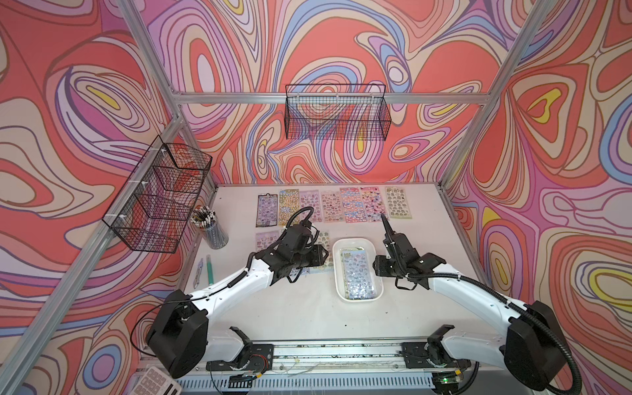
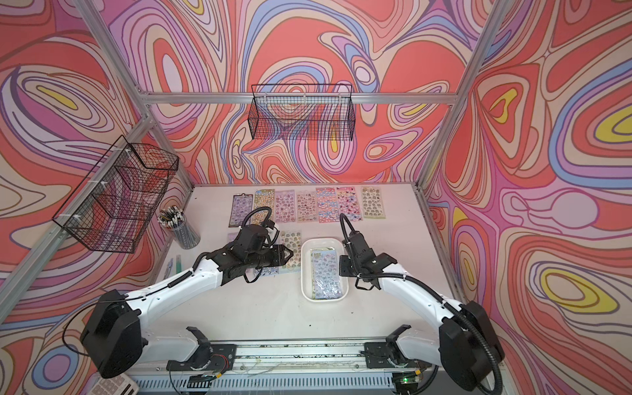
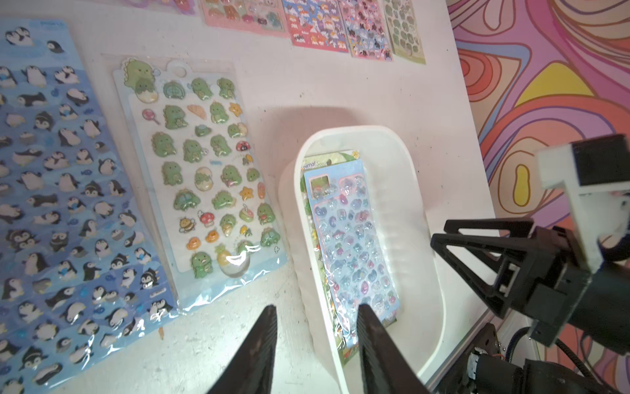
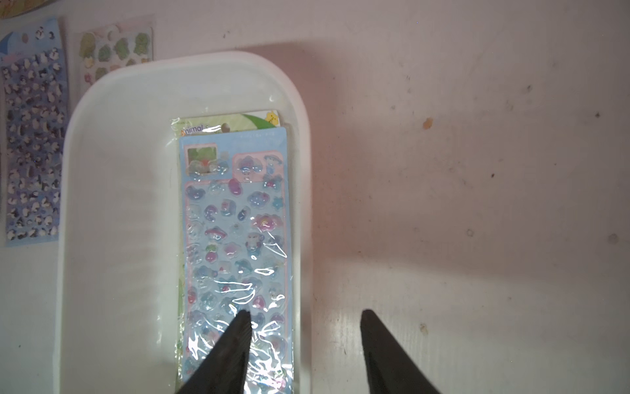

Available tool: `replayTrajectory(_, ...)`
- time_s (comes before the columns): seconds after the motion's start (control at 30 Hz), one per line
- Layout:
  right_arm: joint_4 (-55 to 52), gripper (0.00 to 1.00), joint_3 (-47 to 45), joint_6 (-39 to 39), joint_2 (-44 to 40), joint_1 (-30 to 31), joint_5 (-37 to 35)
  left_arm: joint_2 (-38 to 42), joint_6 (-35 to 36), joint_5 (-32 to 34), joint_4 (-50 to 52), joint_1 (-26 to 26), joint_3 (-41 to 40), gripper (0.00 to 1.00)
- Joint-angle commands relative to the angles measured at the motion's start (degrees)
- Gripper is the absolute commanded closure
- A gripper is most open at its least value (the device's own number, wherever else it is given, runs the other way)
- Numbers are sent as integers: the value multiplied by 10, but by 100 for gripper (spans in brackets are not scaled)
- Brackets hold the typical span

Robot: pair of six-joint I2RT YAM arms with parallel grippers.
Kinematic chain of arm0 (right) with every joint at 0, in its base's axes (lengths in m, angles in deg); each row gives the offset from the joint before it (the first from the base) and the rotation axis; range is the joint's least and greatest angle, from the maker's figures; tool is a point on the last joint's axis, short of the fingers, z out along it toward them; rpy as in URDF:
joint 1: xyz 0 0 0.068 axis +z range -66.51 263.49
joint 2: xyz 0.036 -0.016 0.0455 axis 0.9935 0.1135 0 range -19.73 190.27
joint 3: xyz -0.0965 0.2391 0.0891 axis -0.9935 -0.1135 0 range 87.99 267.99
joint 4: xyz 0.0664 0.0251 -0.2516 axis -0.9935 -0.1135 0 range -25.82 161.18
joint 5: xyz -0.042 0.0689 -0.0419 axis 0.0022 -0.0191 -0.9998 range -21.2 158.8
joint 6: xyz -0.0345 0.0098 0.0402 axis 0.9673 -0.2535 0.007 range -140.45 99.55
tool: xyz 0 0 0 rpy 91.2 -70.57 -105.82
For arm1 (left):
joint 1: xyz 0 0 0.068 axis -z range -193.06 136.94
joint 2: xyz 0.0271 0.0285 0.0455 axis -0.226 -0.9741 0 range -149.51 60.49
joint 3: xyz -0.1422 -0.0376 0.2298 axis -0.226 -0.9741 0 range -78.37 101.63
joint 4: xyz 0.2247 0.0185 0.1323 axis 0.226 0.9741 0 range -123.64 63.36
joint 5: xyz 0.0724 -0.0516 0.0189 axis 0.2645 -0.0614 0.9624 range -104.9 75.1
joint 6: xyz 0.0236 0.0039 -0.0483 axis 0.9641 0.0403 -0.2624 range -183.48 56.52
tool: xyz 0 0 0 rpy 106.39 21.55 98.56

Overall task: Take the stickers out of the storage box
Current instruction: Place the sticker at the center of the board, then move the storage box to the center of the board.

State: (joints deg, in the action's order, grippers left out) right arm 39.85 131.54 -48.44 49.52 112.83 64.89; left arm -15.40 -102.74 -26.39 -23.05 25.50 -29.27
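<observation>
The white storage box (image 1: 338, 273) (image 2: 306, 273) stands between my two arms. Inside it lies a blue sheet of stickers (image 1: 359, 273) (image 2: 325, 273) (image 3: 351, 238) (image 4: 235, 221) in shiny wrap, with a green sheet (image 4: 231, 123) under it. My left gripper (image 3: 317, 312) is open, one finger over the table and one over the box's inside. My right gripper (image 4: 305, 314) is open across the opposite wall, one finger above the blue sheet. Neither holds anything. Other sticker sheets lie on the table: a back row (image 1: 331, 205), a penguin sheet (image 3: 51, 187) and a dinosaur sheet (image 3: 201, 177).
A cup of pencils (image 1: 210, 225) and a green pen (image 1: 209, 270) sit at the table's left. Black wire baskets hang on the left wall (image 1: 160, 198) and back rail (image 1: 337, 113). A calculator (image 1: 157, 381) lies at the front left. The table's right edge runs well away from the box.
</observation>
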Motion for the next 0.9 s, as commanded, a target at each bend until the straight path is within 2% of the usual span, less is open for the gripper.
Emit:
replayTrajectory(0.0, -29, 41, 30, 3, -27, 2, -11, 12, -9, 17, 15, 29, -15, 58)
replayTrajectory(0.27, -75, 37, 65, 11, -59, 2, 19, -9, -33, 24, -15, 95, -33, 64)
replayTrajectory(0.43, -82, 37, 81, 10, -43, 2, 35, -43, -41, 19, -39, 98, -39, 70)
replayTrajectory(0.63, -72, 37, 87, 4, -27, 3, 48, -97, -37, 40, -18, 99, -11, 71)
replayTrajectory(0.87, -66, 37, 86, -1, -17, 3, 59, -153, -39, 28, -38, 99, 18, 75)
